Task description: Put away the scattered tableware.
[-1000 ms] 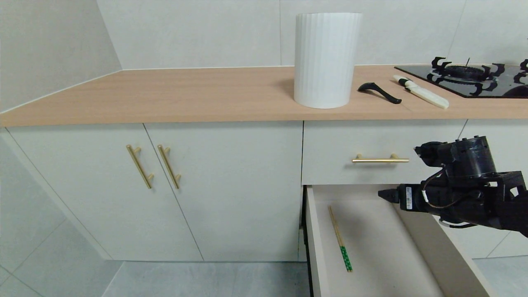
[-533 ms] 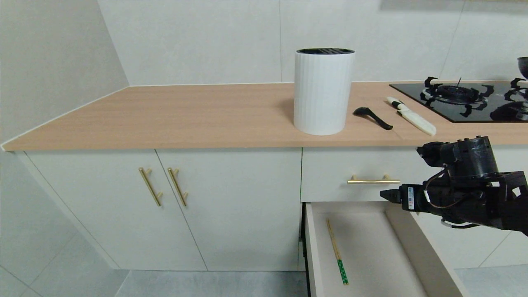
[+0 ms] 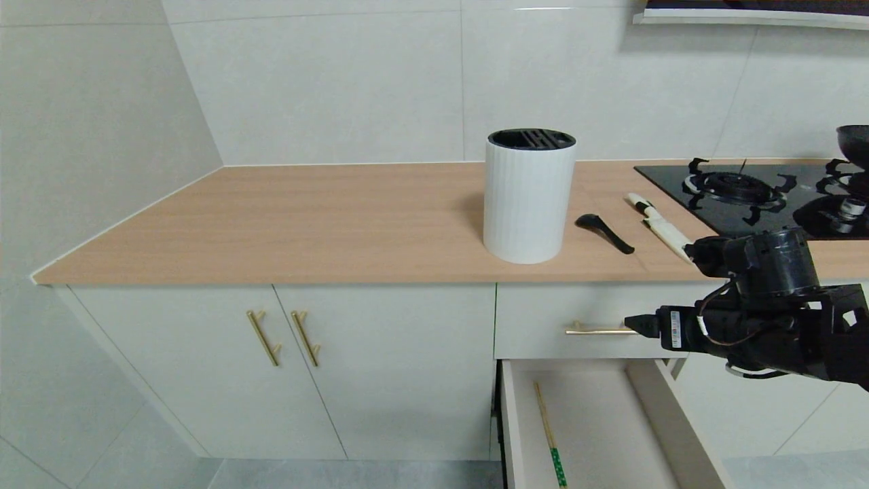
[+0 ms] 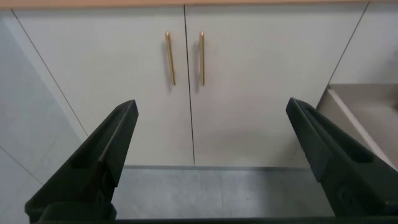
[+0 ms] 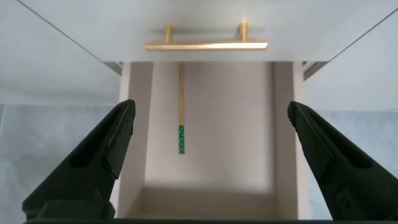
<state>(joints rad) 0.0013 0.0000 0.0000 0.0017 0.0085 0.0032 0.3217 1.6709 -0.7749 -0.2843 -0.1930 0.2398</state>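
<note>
Hovering above the open drawer, the right pincer stands released; chopsticks lie inside. The left pincer, also released, faces cabinet doors.

countertop: wood-grain surface, matt. cabinet doors and drawer interior: pale, smooth, matt. drawer handle and door handles: gold-toned metal, satin sheen. holder: white, finely ribbed wall, matt, with a black slotted top. spoon: black, glossy. knife: cream, smooth, plastic-looking. hob: glossy black glass. chopsticks: pale wood, green patterned ends.
</note>
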